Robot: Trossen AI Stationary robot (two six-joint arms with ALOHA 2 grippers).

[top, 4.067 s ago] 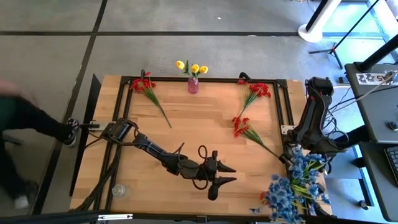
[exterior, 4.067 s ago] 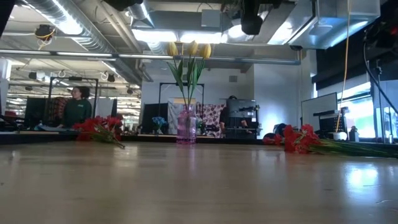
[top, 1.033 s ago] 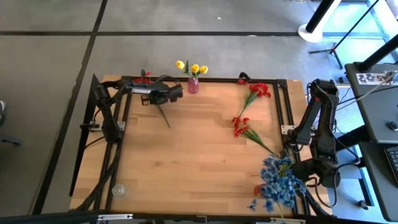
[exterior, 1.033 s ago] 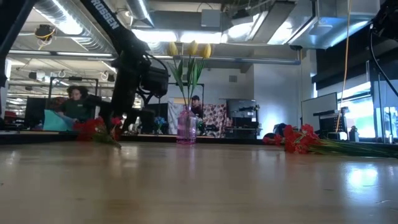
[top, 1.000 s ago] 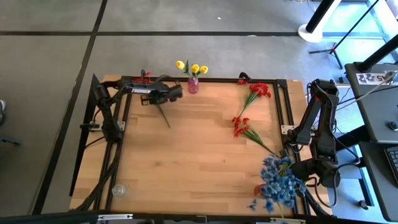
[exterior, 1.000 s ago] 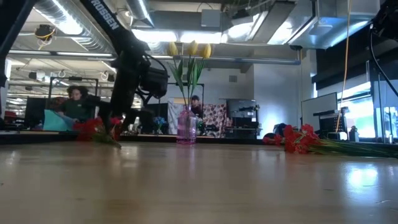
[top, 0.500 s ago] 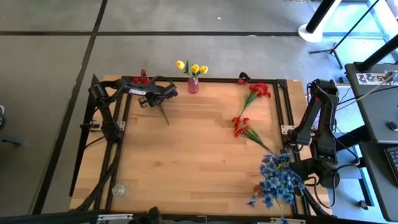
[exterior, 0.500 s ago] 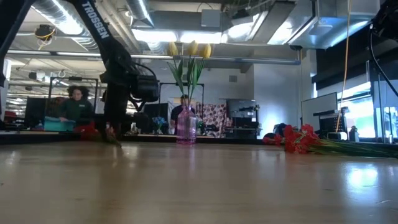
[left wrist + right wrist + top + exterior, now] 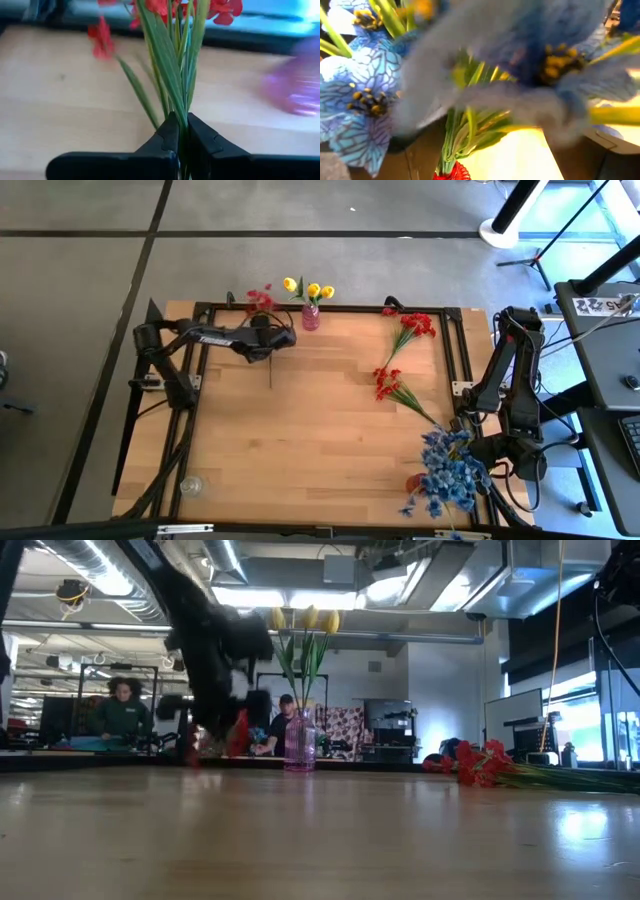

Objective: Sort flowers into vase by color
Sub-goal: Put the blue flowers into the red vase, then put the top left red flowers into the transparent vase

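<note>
A robotics lab or industrial workshop. A wooden desk in a black metal frame stands on a grey concrete floor. Beyond it, exposed ceiling ducts, strip lights, equipment racks and two people at workstations.

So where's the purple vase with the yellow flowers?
In the high view the purple vase stands at the table's far edge, near the middle, with the left gripper and its red flowers just to its left.

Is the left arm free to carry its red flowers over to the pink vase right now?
Probably yes: the left gripper, shut on the red flowers, is just beside the pink vase, though yellow tulips already fill it.
</note>
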